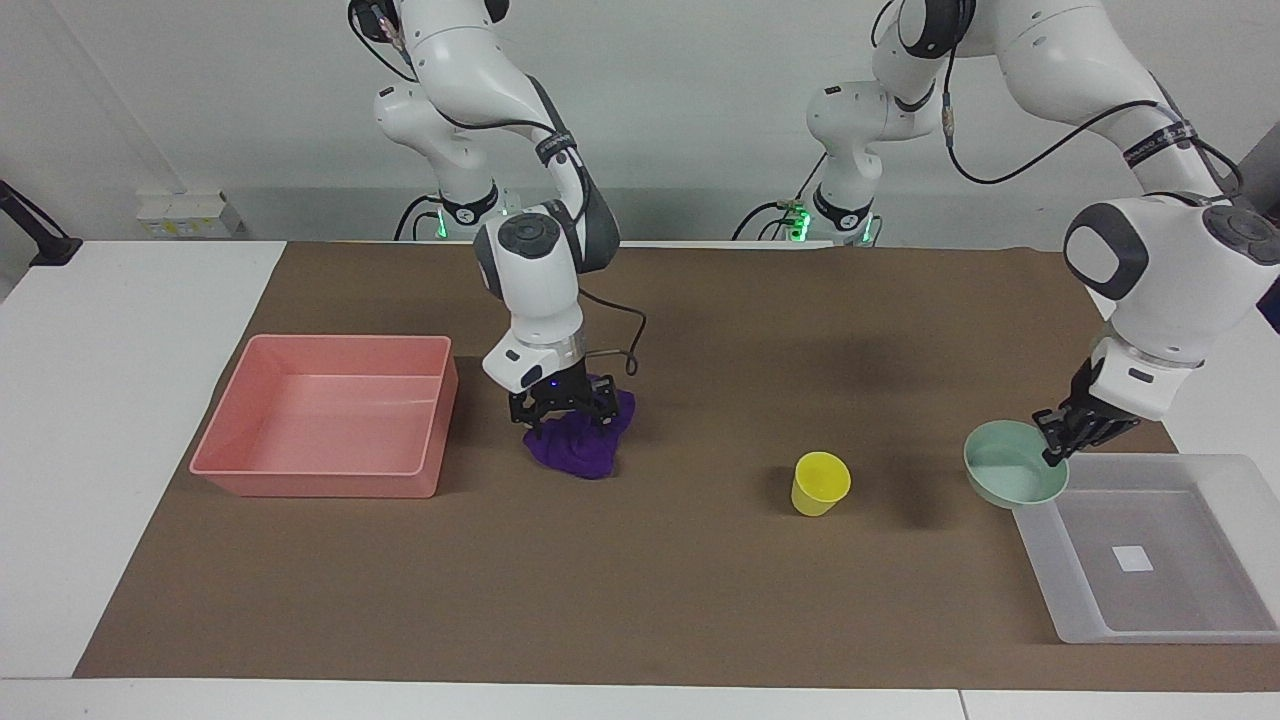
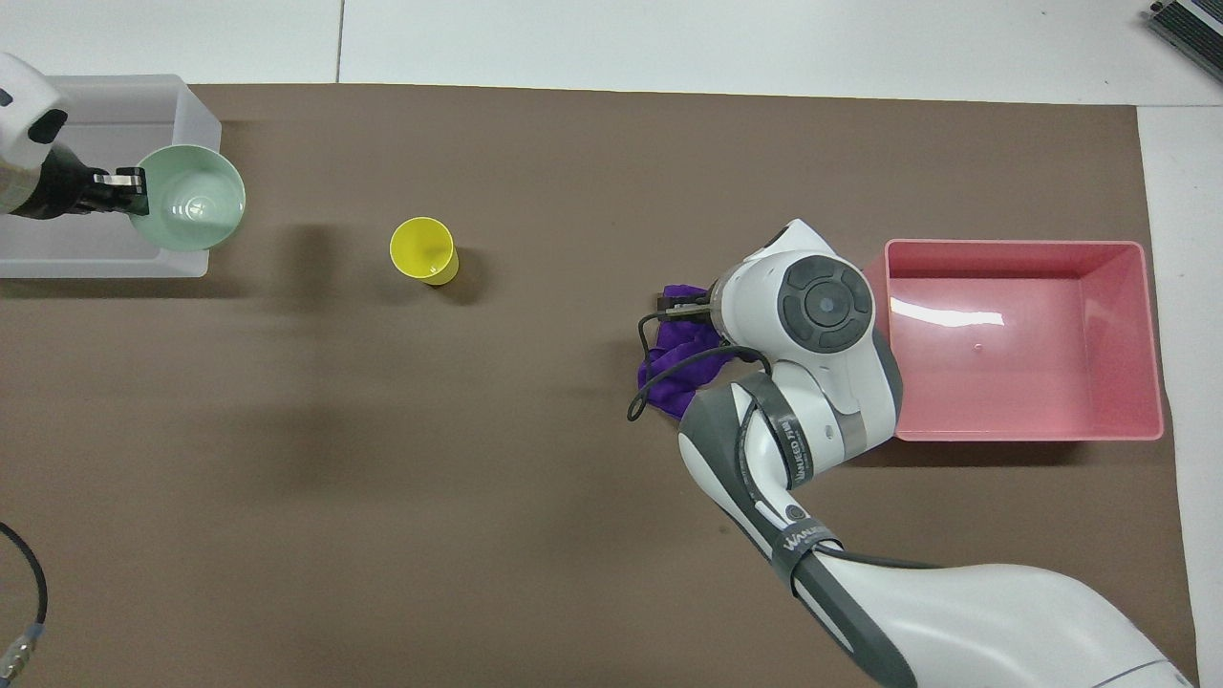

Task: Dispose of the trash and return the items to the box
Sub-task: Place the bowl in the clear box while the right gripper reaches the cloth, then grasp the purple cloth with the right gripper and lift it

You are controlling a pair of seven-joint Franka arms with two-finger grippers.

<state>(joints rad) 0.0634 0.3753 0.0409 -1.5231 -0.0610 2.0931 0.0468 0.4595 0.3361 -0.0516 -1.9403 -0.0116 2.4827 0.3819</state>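
The mint-green bowl [image 1: 1008, 476] hangs in the air over the box's rim, at the side toward the cup. My left gripper [image 1: 1055, 445] is shut on the bowl's rim. From overhead, the bowl [image 2: 191, 196] covers part of the right side of the translucent box [image 2: 105, 110], with the left gripper [image 2: 129, 182] at its edge. The yellow cup [image 1: 820, 483] stands upright on the mat. My right gripper [image 1: 565, 408] is open and coming down toward the crumpled purple cloth [image 1: 580, 450]. From overhead, the right arm hides most of the cloth [image 2: 676, 377].
The pink bin [image 1: 320, 482] sits beside the cloth, toward the right arm's end of the table. The box [image 1: 1200, 590] holds only a small white label [image 1: 1132, 558]. A brown mat [image 1: 640, 600] covers the table under all of it.
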